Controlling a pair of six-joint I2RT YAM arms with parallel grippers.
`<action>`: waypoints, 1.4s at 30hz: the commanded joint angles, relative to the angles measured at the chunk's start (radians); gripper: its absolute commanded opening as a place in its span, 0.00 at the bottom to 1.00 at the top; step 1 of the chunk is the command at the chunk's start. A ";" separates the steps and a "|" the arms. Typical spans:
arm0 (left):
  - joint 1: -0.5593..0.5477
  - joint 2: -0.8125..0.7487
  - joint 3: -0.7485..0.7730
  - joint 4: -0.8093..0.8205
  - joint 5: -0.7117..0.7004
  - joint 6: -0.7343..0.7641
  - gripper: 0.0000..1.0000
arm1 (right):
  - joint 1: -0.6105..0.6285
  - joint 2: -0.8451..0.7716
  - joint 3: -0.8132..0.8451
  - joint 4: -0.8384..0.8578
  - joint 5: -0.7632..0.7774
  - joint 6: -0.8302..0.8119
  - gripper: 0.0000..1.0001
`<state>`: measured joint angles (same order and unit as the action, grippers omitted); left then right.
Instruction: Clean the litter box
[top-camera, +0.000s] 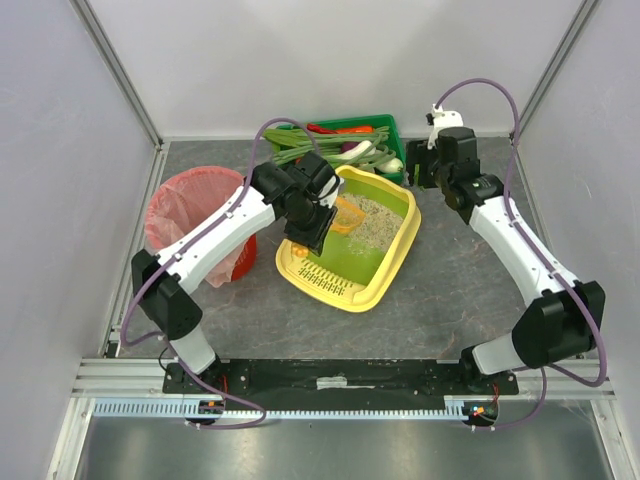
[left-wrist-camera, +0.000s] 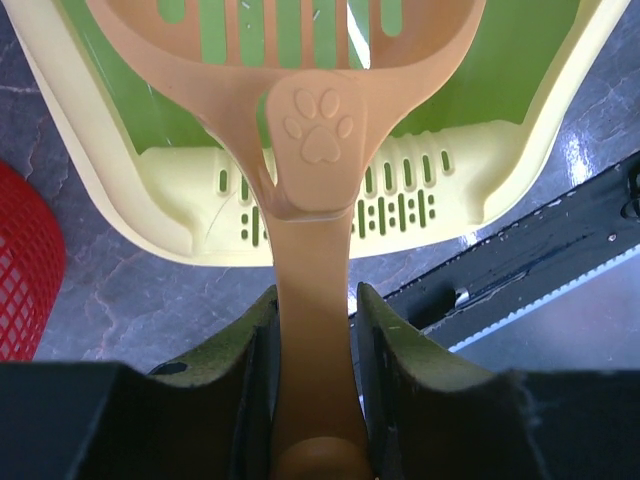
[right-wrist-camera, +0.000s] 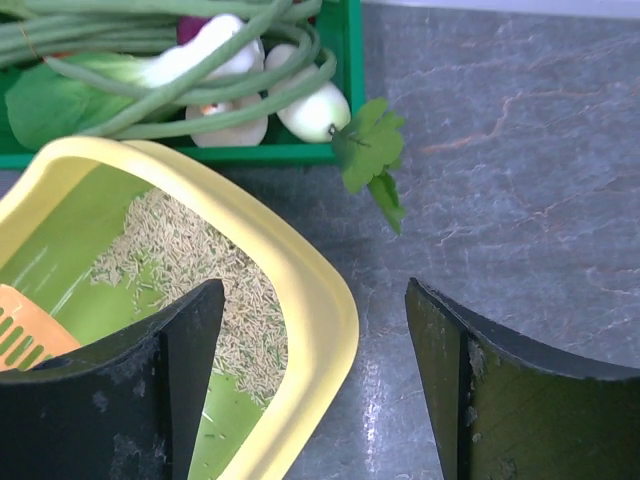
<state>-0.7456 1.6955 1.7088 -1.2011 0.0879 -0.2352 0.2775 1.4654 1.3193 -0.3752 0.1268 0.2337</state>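
A grey marbled table (top-camera: 470, 290) inside white walls, with two robot arms mounted at its near edge. The left gripper (left-wrist-camera: 317, 310) has its jaws clamped on the handle of an orange slotted scoop (left-wrist-camera: 320, 130). The scoop's head reaches ahead of those jaws, past the slotted ledge, into the yellow and green litter box (top-camera: 330, 282). Pale litter (right-wrist-camera: 200, 260) is heaped at the box's far end, beyond the scoop. No litter shows on the scoop, and whether it touches the floor of the box cannot be told.

The right gripper (right-wrist-camera: 315, 290) is empty, jaws wide apart. The box's far rim runs below them, and a green crate of vegetables (right-wrist-camera: 350, 60) sits just ahead. A red bin with a pink bag (top-camera: 195, 215) stands off to the outer side of the left jaws.

Likely risks: nothing holds the box, so a push from the scoop could slide it towards the crate. The smooth handle could twist in the grip under load. Litter carried over the rim towards the bin could scatter on the table.
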 joint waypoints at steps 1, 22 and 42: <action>0.000 0.048 0.113 -0.128 0.004 -0.032 0.02 | -0.008 -0.065 0.037 0.033 0.045 0.015 0.82; -0.023 0.279 0.193 -0.233 0.136 0.010 0.02 | -0.021 -0.255 -0.134 0.117 0.151 0.039 0.82; 0.020 0.326 0.080 -0.158 0.082 -0.006 0.02 | -0.021 -0.254 -0.135 0.128 0.100 0.105 0.82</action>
<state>-0.7284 1.9991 1.7771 -1.3392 0.1417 -0.2375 0.2596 1.2121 1.1542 -0.2913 0.2512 0.3149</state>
